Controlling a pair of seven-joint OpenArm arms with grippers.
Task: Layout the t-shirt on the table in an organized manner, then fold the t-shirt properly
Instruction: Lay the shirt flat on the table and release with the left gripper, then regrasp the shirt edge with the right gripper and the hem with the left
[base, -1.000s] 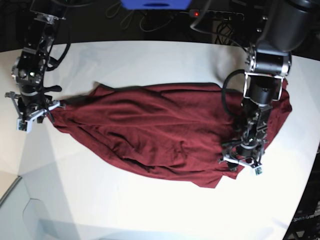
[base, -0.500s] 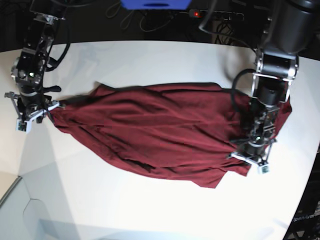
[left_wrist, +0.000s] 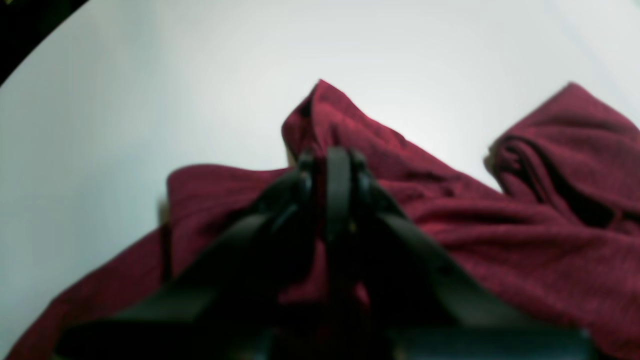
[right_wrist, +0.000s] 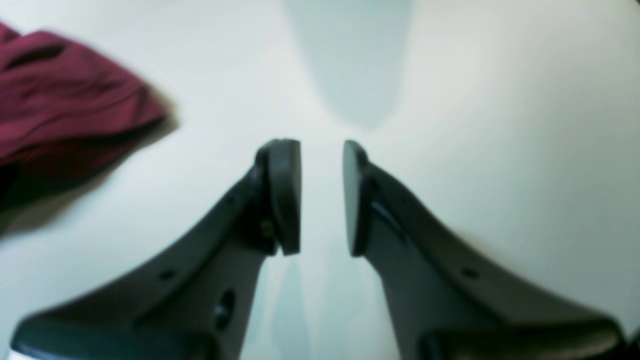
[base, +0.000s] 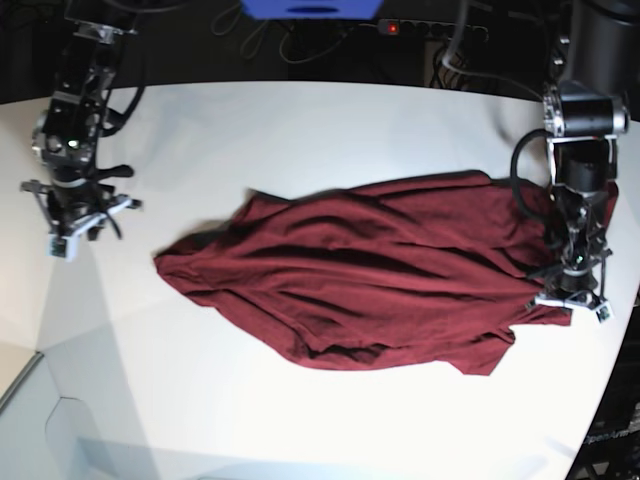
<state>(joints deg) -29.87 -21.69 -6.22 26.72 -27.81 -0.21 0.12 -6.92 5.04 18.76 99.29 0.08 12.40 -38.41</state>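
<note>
Base view: my right gripper (base: 75, 232) at nine o'clock hovers over the table (base: 330, 120), jaws parted, empty. T-shirt (base: 370, 270) lies crumpled mid-table. At three o'clock, my left gripper (base: 572, 300) pinches its edge.

T-shirt (base: 370, 270) crumpled on table (base: 300, 130) – left claw (base: 572, 298) at edge
</note>
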